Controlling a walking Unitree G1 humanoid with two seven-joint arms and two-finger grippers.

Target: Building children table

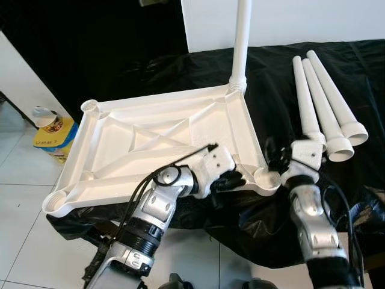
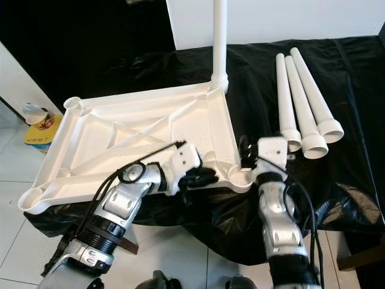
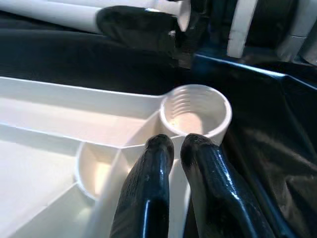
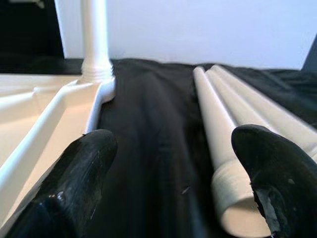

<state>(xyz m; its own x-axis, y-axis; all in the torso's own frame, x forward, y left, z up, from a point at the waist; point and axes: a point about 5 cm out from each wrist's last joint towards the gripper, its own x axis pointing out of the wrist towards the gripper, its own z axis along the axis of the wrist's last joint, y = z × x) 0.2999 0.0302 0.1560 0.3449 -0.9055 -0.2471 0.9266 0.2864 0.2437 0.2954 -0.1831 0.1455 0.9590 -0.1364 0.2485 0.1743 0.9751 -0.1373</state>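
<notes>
Beside near corner socket [image 3: 195, 115]: left tool [image 3: 178, 144] closed, right tool [image 1: 278, 158] spread.

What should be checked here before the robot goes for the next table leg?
1. Tabletop upside down on the black sheet: ok.
2. One leg standing upright in the far corner socket: ok.
3. Near right socket free of any leg: ok.
4. Three loose legs lying side by side to the right: ok.
5. Right pincer open, facing the loose legs: ok.
6. Left pincer shut beside the near socket, steadying the tabletop: cannot tell.
</notes>
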